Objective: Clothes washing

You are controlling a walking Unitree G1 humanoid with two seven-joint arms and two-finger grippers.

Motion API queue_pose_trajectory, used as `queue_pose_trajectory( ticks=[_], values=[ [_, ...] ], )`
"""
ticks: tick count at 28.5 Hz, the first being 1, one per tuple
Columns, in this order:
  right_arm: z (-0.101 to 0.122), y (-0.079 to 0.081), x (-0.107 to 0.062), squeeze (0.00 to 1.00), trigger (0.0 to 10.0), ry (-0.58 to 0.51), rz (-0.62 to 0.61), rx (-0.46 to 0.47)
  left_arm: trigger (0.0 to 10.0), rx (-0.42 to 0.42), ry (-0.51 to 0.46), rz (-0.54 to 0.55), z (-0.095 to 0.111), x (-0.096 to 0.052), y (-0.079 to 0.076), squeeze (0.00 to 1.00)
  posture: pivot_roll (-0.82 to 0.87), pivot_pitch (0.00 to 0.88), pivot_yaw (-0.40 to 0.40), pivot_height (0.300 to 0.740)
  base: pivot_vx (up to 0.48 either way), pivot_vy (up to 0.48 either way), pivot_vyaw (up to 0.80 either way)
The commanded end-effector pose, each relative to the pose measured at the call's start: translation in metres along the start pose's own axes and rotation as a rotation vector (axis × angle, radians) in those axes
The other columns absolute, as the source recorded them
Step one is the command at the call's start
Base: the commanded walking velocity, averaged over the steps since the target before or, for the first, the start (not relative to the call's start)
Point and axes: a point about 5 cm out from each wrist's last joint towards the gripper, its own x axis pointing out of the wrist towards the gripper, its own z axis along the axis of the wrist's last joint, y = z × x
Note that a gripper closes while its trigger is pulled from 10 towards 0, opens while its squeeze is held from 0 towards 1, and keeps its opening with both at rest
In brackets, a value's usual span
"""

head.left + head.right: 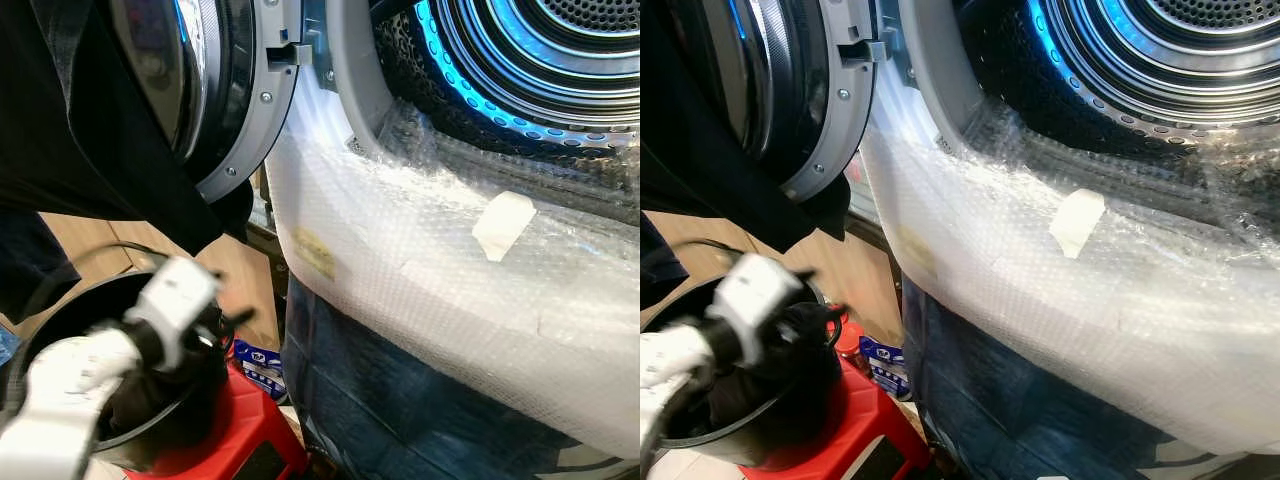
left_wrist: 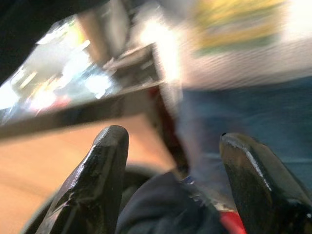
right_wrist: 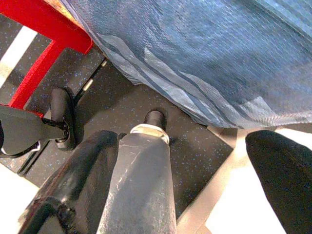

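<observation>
The washing machine's drum (image 1: pixel 560 50) stands open at the top right, lit blue inside. Its round door (image 1: pixel 235 90) is swung out to the left, and a dark garment (image 1: pixel 90 130) hangs in front of it. At the lower left a black bucket (image 1: pixel 60 310) sits on a red stool (image 1: pixel 240 430) with dark clothes (image 1: pixel 150 395) in it. My left gripper (image 1: pixel 222 322), blurred, is down at the bucket's mouth. In the left wrist view its fingers (image 2: pixel 105 161) stand open, with dark cloth (image 2: pixel 165 204) low between them. My right gripper (image 3: pixel 195 175) hangs open above the floor.
Bubble wrap (image 1: pixel 420 270) with a tape patch (image 1: pixel 503 225) covers the washer's front, and blue film (image 1: pixel 400 400) covers it lower down. A blue packet (image 1: pixel 262 365) lies between stool and washer. A wooden panel (image 1: pixel 240 270) stands behind. The washer's foot (image 3: pixel 155 117) rests on dark speckled floor.
</observation>
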Motion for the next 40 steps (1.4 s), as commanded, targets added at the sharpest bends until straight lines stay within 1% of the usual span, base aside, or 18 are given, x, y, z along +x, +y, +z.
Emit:
queue_pose_trajectory(
  ticks=[1,2,3,4,5,6,10,11,13,14,16,26,27,28,31,32,34,40],
  values=[
    [-0.004,-0.001,0.0,0.0,10.0,0.017,-0.004,0.021,10.0,-0.02,0.019,0.176,-0.011,-0.003,0.016,0.0,0.17,0.118,0.007,0.74,0.0,0.0,0.0],
    [-0.004,-0.001,0.0,0.0,10.0,0.017,-0.004,0.021,10.0,-0.02,0.019,0.176,-0.011,-0.003,0.016,0.0,0.17,0.118,0.007,0.74,0.0,0.0,0.0],
    [-0.005,-0.001,0.0,0.0,10.0,0.022,-0.006,0.016,10.0,-0.029,0.019,0.245,-0.016,-0.004,0.022,0.0,0.17,0.116,0.011,0.74,0.0,0.0,0.0],
    [-0.006,-0.002,-0.001,0.0,10.0,0.028,-0.01,0.014,10.0,-0.11,0.02,0.361,-0.029,-0.008,0.031,0.0,0.17,0.117,0.014,0.74,0.0,0.0,0.0],
    [-0.006,-0.002,-0.001,0.0,10.0,0.028,-0.01,0.014,10.0,-0.11,0.02,0.361,-0.029,-0.008,0.031,0.0,0.17,0.117,0.014,0.74,0.0,0.0,0.0],
    [-0.006,-0.002,-0.001,0.0,10.0,0.029,-0.012,0.017,10.0,-0.136,0.042,0.424,-0.039,-0.011,0.036,0.0,0.16,0.119,0.013,0.74,0.0,0.0,0.0],
    [-0.008,-0.002,-0.001,0.0,10.0,0.028,-0.011,0.025,10.0,-0.178,0.084,0.539,-0.067,-0.022,0.042,0.0,0.16,0.102,0.016,0.74,0.0,0.0,0.0],
    [-0.008,-0.002,-0.001,0.0,10.0,0.028,-0.011,0.025,10.0,-0.178,0.084,0.539,-0.067,-0.022,0.042,0.0,0.16,0.102,0.016,0.74,0.0,0.0,0.0],
    [-0.009,-0.002,-0.001,0.0,10.0,0.031,-0.011,0.027,10.0,-0.25,0.113,0.634,-0.086,-0.03,0.043,0.0,0.17,0.095,0.017,0.74,0.0,0.0,0.0],
    [-0.009,-0.002,-0.001,0.0,10.0,0.031,-0.011,0.027,10.0,-0.25,0.113,0.634,-0.086,-0.03,0.043,0.0,0.17,0.095,0.017,0.74,0.0,0.0,0.0],
    [-0.009,-0.001,-0.001,0.0,10.0,0.036,-0.01,0.018,10.0,-0.293,0.153,0.677,-0.104,-0.035,0.039,0.0,0.17,0.092,0.016,0.74,0.0,0.0,0.0],
    [-0.005,0.003,0.0,0.0,10.0,0.018,0.001,0.041,10.0,-0.347,0.127,0.633,-0.122,-0.031,0.017,0.0,0.16,0.091,0.017,0.74,0.0,0.0,0.0],
    [-0.006,0.003,0.0,0.0,10.0,0.019,0.001,0.04,10.0,-0.349,0.124,0.631,-0.122,-0.031,0.017,0.67,0.16,0.092,0.017,0.74,0.0,0.0,0.0],
    [-0.006,0.003,-0.001,0.0,10.0,0.021,0.002,0.035,10.0,-0.35,0.11,0.609,-0.123,-0.031,0.014,1.0,0.16,0.093,0.017,0.74,0.0,0.0,0.0],
    [-0.007,0.003,-0.001,0.0,10.0,0.024,0.003,0.032,10.0,-0.347,0.124,0.596,-0.126,-0.03,0.01,1.0,0.17,0.094,0.016,0.74,0.0,0.0,0.0],
    [-0.007,0.003,-0.001,0.0,10.0,0.024,0.004,0.032,10.0,-0.347,0.123,0.594,-0.126,-0.03,0.009,0.88,0.17,0.097,0.014,0.74,0.0,0.0,0.0],
    [-0.007,0.002,-0.001,0.0,10.0,0.024,0.003,0.036,10.0,-0.346,0.13,0.567,-0.127,-0.028,0.005,0.0,0.17,0.1,0.012,0.74,0.0,0.0,0.0],
    [-0.007,0.002,-0.001,0.0,10.0,0.021,0.006,0.032,10.0,-0.345,0.116,0.556,-0.127,-0.025,0.003,0.0,0.16,0.105,0.009,0.74,0.0,0.0,0.0]
  ],
)
